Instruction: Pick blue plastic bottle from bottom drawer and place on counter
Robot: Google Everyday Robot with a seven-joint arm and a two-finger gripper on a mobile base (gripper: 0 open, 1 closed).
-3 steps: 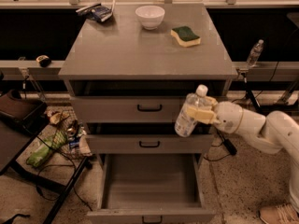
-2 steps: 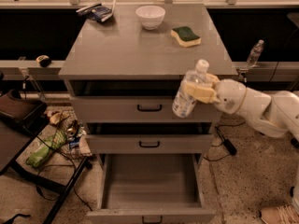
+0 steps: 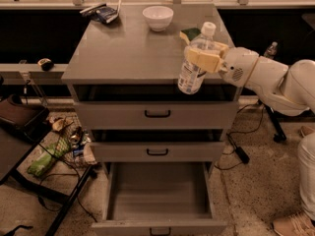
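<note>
– Blue plastic bottle [image 3: 192, 76], where do we see it?
– We see it up in the air at the 3 o'clock side of the counter [image 3: 133, 53], by the front right corner. It leans, with its white cap pointing to 1 o'clock. Its bottom end shows in front of the counter's front edge.
– What holds it?
– The gripper [image 3: 201, 58] does. Its tan fingers [image 3: 209, 61] are squeezed around the bottle's middle, some way under the cap. The white arm [image 3: 268, 77] comes in from 3 o'clock.
– Does the bottle touch the counter?
– We cannot tell.
– Where is the bottom drawer [image 3: 157, 193]?
– It is at 6 o'clock, pulled out, and we see its plain grey inside. The two drawers above it are shut.
– What sits on the counter?
– A white bowl [image 3: 158, 17] sits at 12 o'clock. A green sponge [image 3: 189, 33] peeks out just behind the bottle, at 4 o'clock from the bowl. Some small dark things [image 3: 102, 13] lie at 11 o'clock, in the back left corner.
</note>
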